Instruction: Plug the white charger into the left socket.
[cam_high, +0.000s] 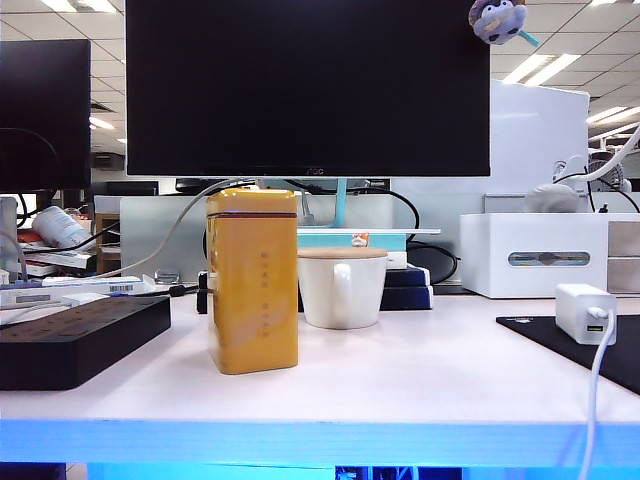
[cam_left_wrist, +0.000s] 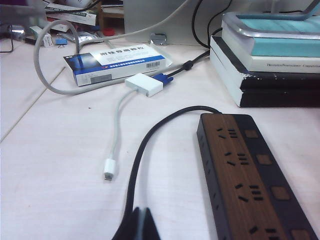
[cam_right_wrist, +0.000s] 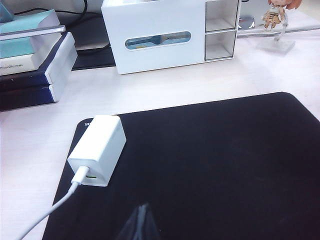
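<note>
Your right gripper (cam_right_wrist: 141, 222) hangs over the black mat (cam_right_wrist: 225, 165) with its fingers pressed together, holding nothing. The white charger (cam_right_wrist: 97, 150) lies flat on the mat's corner, just ahead of those fingertips and off to the side where the stacked books (cam_right_wrist: 30, 65) sit. Its long axis runs away from the fingers at a slant, the cable end nearest you and the thin white cable (cam_right_wrist: 50, 212) trailing back past the gripper. In my judgement this is the arm to use: it is far nearer the charger than the other one.

Your left gripper (cam_left_wrist: 138, 225) is likewise closed and empty, hovering beside the black power strip (cam_left_wrist: 250, 180), whose length stretches away from the fingers and to one side, with its cord (cam_left_wrist: 145, 150) curling just in front of the tips. In the exterior view the strip (cam_high: 75, 335) sits well apart from the charger (cam_high: 583, 312), with a yellow box (cam_high: 252, 280) and white mug (cam_high: 342, 288) between them. You'll likely need to spread the right fingers first, then straddle the charger across its short sides.
</note>
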